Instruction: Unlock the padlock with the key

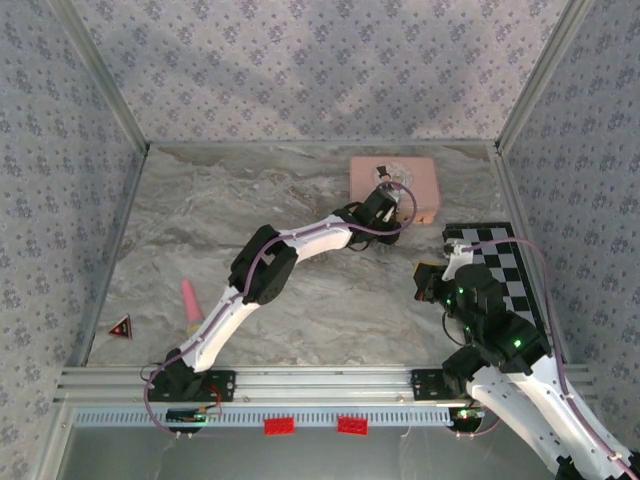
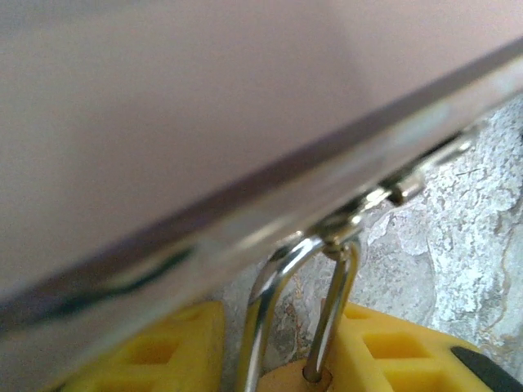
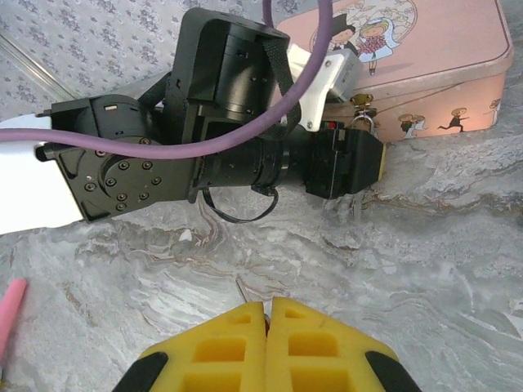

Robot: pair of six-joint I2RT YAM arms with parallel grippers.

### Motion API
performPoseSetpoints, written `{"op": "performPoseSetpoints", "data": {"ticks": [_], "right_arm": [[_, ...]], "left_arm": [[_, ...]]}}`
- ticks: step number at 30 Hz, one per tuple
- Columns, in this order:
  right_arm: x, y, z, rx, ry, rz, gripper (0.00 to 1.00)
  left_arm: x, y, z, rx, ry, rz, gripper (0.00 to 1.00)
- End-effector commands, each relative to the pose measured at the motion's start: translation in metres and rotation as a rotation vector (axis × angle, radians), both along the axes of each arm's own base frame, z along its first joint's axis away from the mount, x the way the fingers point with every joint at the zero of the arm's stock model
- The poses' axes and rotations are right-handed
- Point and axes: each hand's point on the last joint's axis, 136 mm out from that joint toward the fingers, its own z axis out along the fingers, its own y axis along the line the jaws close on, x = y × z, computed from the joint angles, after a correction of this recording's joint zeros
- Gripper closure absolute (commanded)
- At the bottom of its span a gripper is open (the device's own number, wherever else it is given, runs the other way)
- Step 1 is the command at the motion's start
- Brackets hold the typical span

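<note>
Nearest, my right hand (image 3: 268, 309) hovers over the counter (image 3: 425, 269), clenched, pads closed on a thin key. Farther out, my left hand (image 2: 282, 343) straddles the padlock (image 2: 288, 378), a yellow finger on each side of its brass body; whether they pinch it I cannot tell. It hangs by its thin shackle (image 2: 270, 286) from the clasp (image 2: 386, 193) of the pink tin (image 3: 441, 73). It looks light, stiff, slick and free to swing, so I'd grip the flat body.

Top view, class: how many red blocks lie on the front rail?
2. One red block lies left of the middle of the rail, the other just right of it. None looks hidden.
</note>
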Motion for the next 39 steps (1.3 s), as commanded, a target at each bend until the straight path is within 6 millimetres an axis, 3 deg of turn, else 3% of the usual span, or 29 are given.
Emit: {"op": "performPoseSetpoints", "data": {"ticks": [1,15,23,29,39], "right_arm": [[0.002,0.002,0.001,-0.006,-0.007,0.01,1.0],[0.002,0.002,-0.003,0.001,0.009,0.005,1.0],[0.003,0.003,-0.002,0.01,0.011,0.001,1.0],[0.006,0.006,0.0,0.016,0.009,0.001,1.0],[0.018,0.026,-0.007,0.047,0.041,0.05,1.0]], "left_arm": [[-0.004,-0.004,0.023,-0.063,-0.009,0.004,0.65],[-0.001,-0.005,0.029,-0.083,-0.013,0.025,0.81],[0.0,0.01,0.031,-0.096,-0.01,0.085,0.96],[0.011,0.053,0.038,-0.146,-0.004,0.196,1.0],[0.014,0.161,0.044,-0.157,0.006,0.371,1.0]]}}
